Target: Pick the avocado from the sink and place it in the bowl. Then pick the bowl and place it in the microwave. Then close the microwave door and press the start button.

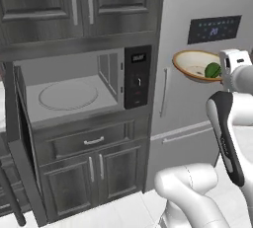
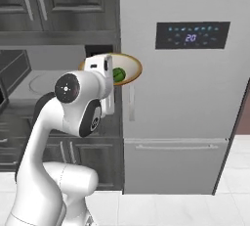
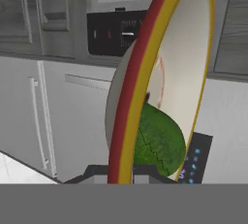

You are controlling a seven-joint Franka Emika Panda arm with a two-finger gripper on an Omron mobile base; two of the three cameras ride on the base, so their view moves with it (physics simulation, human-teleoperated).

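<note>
The bowl (image 1: pixel 196 65) is held in the air to the right of the microwave (image 1: pixel 74 86), level with its black control panel (image 1: pixel 137 76) and in front of the grey fridge (image 1: pixel 207 103). It is carried by its near rim: in the hand view the red and yellow rim (image 3: pixel 127 121) is seen running down between the 2 fingertips of the gripper (image 3: pixel 121 177), so the jaws are judged to be pinched on the rim edge. A rim pinch suits a wide, shallow bowl that cannot be spanned across.

The avocado (image 1: pixel 213 70) lies inside the bowl at the side nearest the gripper, touching the cream wall. It appears to have rolled to the low side, which suggests the bowl is tilted slightly twd the hand; exact tilt can't be told.

The microwave door (image 1: pixel 22 138) stands swung open at the left of the cavity, leaving the grey interior and the round turntable (image 1: pixel 68 95) free to receive the bowl.

Judgement: step 1 (avocado into bowl) done; step 2, bowl into microwave, in hand. The next move calls for travel left, w/ the bowl kept level so the avocado isn't tipped out, and clearance past the control panel. Risk: rim slip under the off-centre load.
</note>
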